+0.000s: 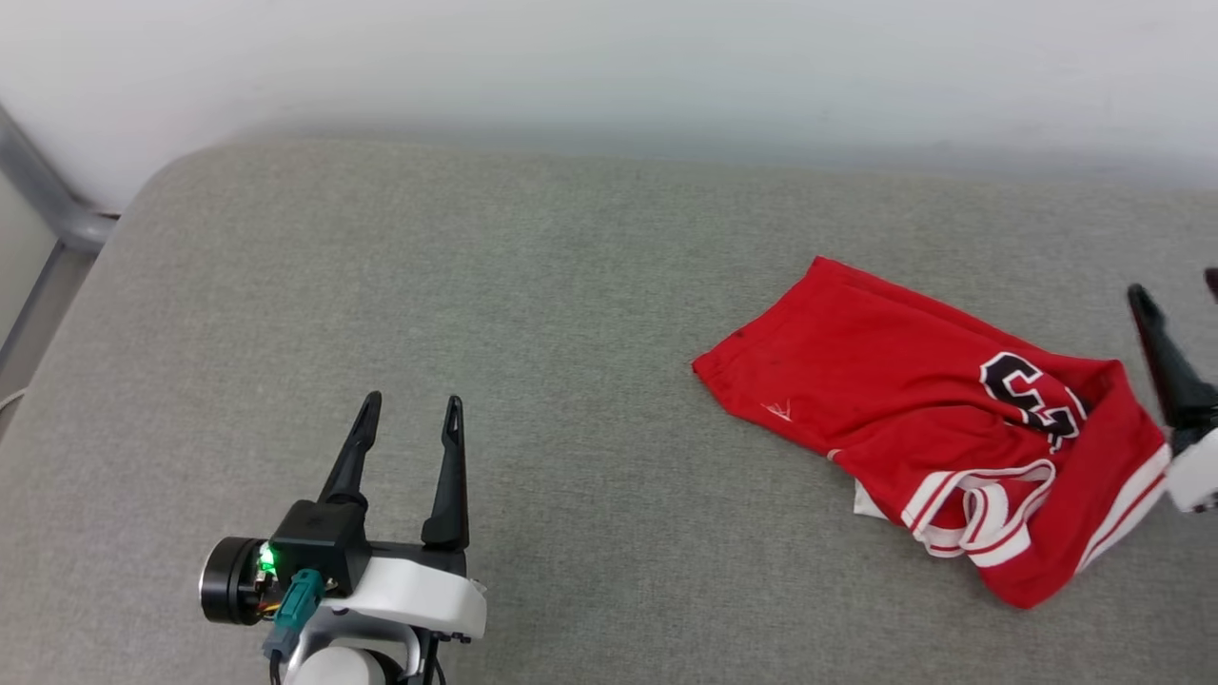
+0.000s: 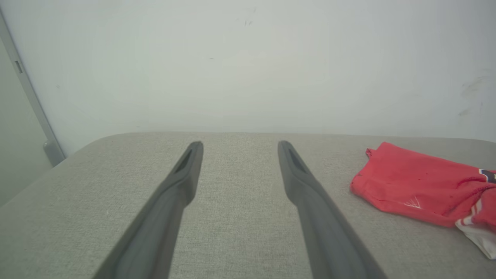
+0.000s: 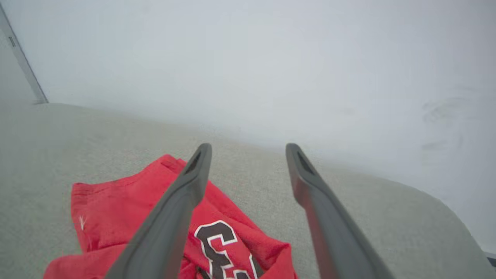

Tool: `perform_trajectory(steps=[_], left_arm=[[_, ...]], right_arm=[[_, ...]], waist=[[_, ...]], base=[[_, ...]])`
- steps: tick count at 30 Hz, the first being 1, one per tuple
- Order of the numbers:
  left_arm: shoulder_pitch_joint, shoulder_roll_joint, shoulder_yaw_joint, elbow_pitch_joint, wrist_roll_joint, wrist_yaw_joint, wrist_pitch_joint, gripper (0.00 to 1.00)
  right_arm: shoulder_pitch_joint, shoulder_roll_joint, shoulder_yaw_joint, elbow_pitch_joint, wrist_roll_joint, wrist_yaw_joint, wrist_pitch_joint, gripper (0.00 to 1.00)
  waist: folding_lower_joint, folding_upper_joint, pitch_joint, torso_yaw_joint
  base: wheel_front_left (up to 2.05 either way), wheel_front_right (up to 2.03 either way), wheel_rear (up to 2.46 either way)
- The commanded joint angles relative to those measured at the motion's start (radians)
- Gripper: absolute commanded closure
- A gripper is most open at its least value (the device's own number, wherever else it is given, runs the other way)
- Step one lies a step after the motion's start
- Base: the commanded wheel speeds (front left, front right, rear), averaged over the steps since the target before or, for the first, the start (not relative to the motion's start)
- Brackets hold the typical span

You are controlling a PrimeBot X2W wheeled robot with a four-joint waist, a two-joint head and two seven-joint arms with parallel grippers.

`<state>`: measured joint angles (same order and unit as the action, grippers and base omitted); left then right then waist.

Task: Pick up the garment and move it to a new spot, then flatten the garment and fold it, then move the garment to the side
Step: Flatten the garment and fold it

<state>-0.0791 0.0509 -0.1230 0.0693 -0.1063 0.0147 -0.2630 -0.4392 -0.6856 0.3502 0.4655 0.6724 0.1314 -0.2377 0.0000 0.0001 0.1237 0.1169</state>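
The garment (image 1: 913,409) is seen lying crumpled on the right part of the grey upholstered surface (image 1: 571,285), well away from its rounded far-left corner. Its plain red end is turned toward the middle, and its black, white-outlined number and striped white trim are bunched toward the right. The right gripper (image 1: 1175,285) is held just beside the garment's right end. In the right wrist view its fingers (image 3: 193,182) are spread wide with nothing caught between them, and the red cloth (image 3: 116,209) is seen below them. The left gripper (image 1: 412,404) is held over the bare near-left part of the surface, well apart from the garment, its fingers (image 2: 182,178) likewise spread and empty.
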Motion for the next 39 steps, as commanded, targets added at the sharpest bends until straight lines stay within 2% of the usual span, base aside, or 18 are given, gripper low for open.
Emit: perform_trajectory(steps=[1, 7, 12, 16, 19, 20, 25, 26, 30, 33, 36, 39], left_arm=[[-0.005, -0.001, 0.004, -0.002, 0.010, -0.007, -0.003, 0.00], [-0.083, 0.016, 0.015, 0.000, 0.038, -0.063, -0.003, 0.00], [-0.224, 0.059, -0.026, 0.026, 0.046, -0.119, -0.003, 0.00], [-0.372, 0.113, -0.124, 0.109, -0.002, -0.143, 0.000, 0.00], [-0.507, 0.182, -0.284, 0.160, -0.124, -0.144, 0.057, 0.00], [-0.636, 0.254, -0.443, 0.186, -0.273, -0.143, 0.153, 0.00], [-0.817, 0.324, -0.653, 0.197, -0.554, -0.143, 0.345, 0.00], [-0.907, 0.359, -0.797, 0.203, -0.688, -0.144, 0.512, 0.00], [-1.029, 0.404, -0.990, 0.203, -0.784, -0.144, 0.692, 0.00], [-1.095, 0.414, -1.101, 0.219, -0.832, -0.144, 0.784, 0.00], [-1.128, 0.426, -1.151, 0.235, -0.815, -0.144, 0.868, 0.00], [-1.122, 0.427, -1.157, 0.241, -0.757, -0.144, 0.910, 0.00]], right_arm=[[0.036, 0.028, -0.023, -0.037, -0.033, -0.001, -0.009, 0.00], [0.192, 0.215, -0.183, -0.296, -0.227, -0.001, -0.021, 0.00], [0.318, 0.339, -0.240, -0.470, -0.334, -0.001, 0.019, 0.00], [0.364, 0.375, -0.235, -0.528, -0.359, -0.001, 0.052, 0.00], [0.363, 0.384, -0.229, -0.548, -0.363, -0.001, 0.057, 0.00], [0.342, 0.381, -0.224, -0.555, -0.361, -0.001, 0.057, 0.00], [0.314, 0.375, -0.213, -0.547, -0.359, -0.001, 0.044, 0.00], [0.294, 0.372, -0.207, -0.541, -0.355, -0.001, 0.035, 0.00], [0.267, 0.368, -0.198, -0.534, -0.349, -0.001, 0.023, 0.00], [0.248, 0.369, -0.193, -0.528, -0.346, -0.001, 0.013, 0.00], [0.224, 0.372, -0.187, -0.523, -0.340, -0.001, 0.005, 0.00], [0.200, 0.379, -0.180, -0.521, -0.338, -0.001, -0.004, 0.00]], waist=[[0.0000, -0.0001, -0.010, -0.016], [0.0000, -0.0001, -0.011, -0.050], [0.0000, -0.0001, 0.005, -0.076], [0.0000, -0.0001, 0.027, -0.105], [0.0000, -0.0001, 0.051, -0.132], [0.0000, -0.0001, 0.077, -0.158], [0.0000, -0.0001, 0.122, -0.197], [0.0000, -0.0001, 0.148, -0.219], [0.0000, -0.0001, 0.187, -0.249], [0.0000, -0.0001, 0.216, -0.268], [0.0000, -0.0001, 0.249, -0.289], [0.0000, -0.0001, 0.284, -0.307]], base=[[0.00, 0.00, 0.00], [0.00, 0.00, 0.00], [0.00, 0.00, 0.00], [0.00, 0.00, 0.00], [0.00, 0.00, 0.00], [0.00, 0.00, 0.00], [0.00, 0.00, 0.00], [0.00, 0.00, 0.00], [0.00, 0.00, 0.00], [0.00, 0.00, 0.00], [0.00, 0.00, 0.00], [0.00, 0.00, 0.00]])
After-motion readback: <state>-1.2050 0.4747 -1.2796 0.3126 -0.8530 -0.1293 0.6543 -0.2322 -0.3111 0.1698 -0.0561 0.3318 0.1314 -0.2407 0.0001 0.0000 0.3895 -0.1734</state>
